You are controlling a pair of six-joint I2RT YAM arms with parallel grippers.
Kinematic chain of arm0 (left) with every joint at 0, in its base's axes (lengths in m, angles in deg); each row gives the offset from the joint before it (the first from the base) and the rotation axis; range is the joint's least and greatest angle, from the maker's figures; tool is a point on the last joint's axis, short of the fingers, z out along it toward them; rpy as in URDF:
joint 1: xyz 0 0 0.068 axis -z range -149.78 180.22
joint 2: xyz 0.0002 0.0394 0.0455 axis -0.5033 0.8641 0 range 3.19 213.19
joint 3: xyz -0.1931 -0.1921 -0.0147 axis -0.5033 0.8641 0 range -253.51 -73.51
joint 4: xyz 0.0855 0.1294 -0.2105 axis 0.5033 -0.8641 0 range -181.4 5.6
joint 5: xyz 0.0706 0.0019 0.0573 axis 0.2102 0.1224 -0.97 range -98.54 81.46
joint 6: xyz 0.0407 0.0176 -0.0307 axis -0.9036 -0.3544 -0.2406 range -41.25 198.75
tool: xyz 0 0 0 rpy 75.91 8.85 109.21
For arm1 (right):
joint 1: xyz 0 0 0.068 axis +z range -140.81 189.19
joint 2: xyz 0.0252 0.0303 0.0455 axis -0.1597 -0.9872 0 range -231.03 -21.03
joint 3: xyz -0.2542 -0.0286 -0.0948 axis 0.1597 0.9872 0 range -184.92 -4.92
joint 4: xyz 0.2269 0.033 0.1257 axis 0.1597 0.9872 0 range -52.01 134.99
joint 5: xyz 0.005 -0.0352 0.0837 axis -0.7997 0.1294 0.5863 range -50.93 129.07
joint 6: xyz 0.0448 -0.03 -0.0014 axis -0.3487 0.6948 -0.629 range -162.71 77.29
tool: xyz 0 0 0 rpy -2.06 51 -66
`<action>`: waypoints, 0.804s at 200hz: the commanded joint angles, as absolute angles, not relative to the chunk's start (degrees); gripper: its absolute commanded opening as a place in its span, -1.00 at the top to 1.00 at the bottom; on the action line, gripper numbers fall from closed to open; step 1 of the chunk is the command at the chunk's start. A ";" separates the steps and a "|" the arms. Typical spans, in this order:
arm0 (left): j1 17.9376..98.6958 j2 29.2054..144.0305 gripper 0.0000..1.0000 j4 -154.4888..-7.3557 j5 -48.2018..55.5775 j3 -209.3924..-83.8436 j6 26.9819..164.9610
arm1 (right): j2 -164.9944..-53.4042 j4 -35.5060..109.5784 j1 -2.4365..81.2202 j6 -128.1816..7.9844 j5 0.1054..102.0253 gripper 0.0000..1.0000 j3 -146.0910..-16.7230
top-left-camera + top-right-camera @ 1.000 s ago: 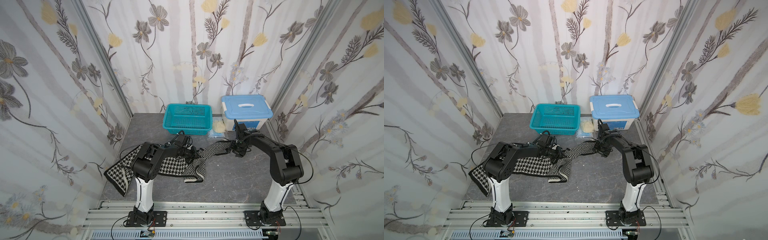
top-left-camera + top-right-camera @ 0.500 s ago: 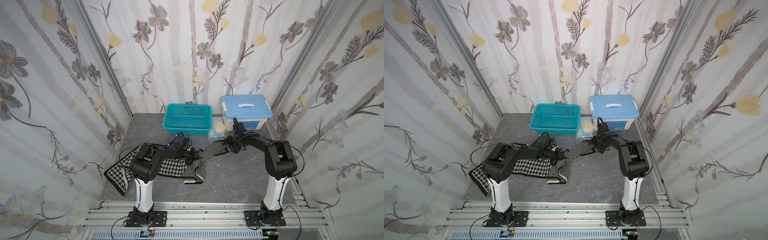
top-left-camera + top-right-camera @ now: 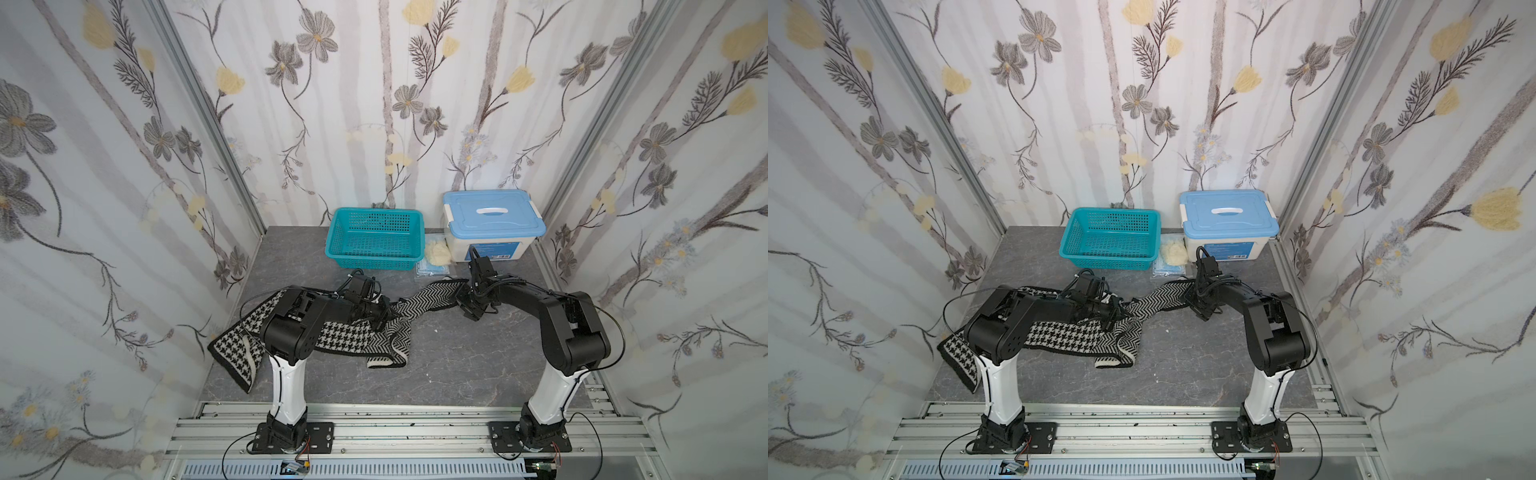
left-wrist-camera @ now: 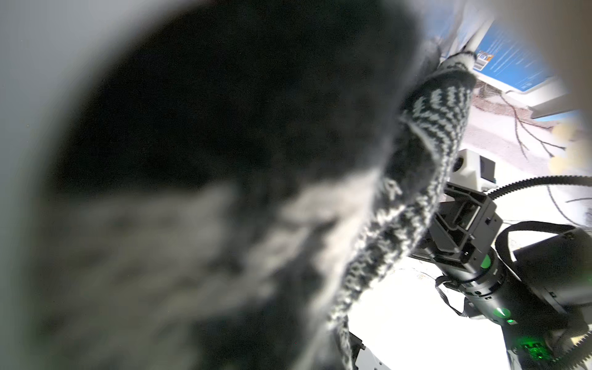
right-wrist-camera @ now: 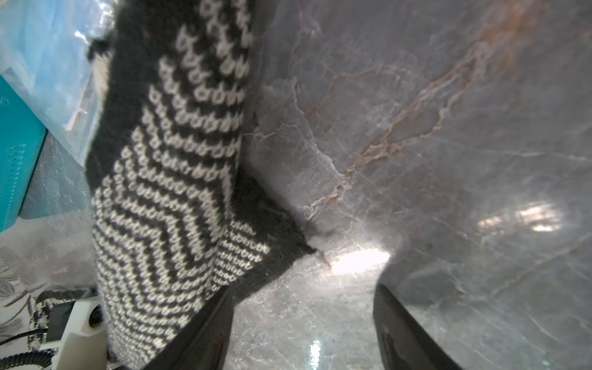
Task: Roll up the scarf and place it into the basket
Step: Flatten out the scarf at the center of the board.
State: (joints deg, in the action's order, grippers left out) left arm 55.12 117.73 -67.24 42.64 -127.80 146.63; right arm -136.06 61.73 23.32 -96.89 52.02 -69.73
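The black-and-white scarf point(image 3: 432, 293) point(image 3: 1158, 301) lies stretched across the grey table, houndstooth face at the left, herringbone at the right. My left gripper point(image 3: 384, 318) point(image 3: 1115, 316) is shut on the scarf at its bunched middle. In the left wrist view, blurred scarf cloth point(image 4: 432, 128) hides the jaws. My right gripper point(image 3: 465, 305) point(image 3: 1196, 303) point(image 5: 301, 294) is open at the scarf's right end. Bare table shows between its fingers, and the scarf's point(image 5: 166, 192) edge lies against one finger. The teal basket point(image 3: 374, 262) point(image 3: 1104, 262) point(image 5: 16, 160) stands at the back with nothing in it.
A white storage box with a blue lid point(image 3: 492, 218) stands right of the basket. A pale yellow cloth lump point(image 3: 436, 251) and a blue plastic packet point(image 3: 430, 270) lie between them. Flowered walls close in the table point(image 5: 416, 128) on three sides.
My right gripper's jaws have spread wider at the scarf's right end, and that arm has shifted slightly. The left arm and the scarf's middle have stayed put.
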 commanded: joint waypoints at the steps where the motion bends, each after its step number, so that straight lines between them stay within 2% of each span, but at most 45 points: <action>1: 54.92 117.96 1.00 -64.63 43.29 -127.40 151.26 | -139.29 62.84 23.25 -98.00 50.13 -0.41 -71.01; 62: 53.86 115.42 1.00 -76.55 46.14 -127.79 144.26 | -143.73 64.44 24.13 -97.56 49.79 -0.29 -78.30; 116: 53.85 116.31 1.00 -71.02 47.06 -127.57 148.48 | -142.63 67.75 25.22 -98.00 49.43 0.00 -76.87; 161: 53.86 116.30 1.00 -67.85 46.70 -127.52 151.24 | -140.38 69.19 26.32 -98.88 49.36 0.00 -74.55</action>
State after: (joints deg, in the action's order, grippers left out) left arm 53.90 116.29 -70.10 46.16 -127.60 148.31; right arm -141.26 63.42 25.88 -97.56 50.90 -76.55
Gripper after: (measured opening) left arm 0.075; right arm 0.487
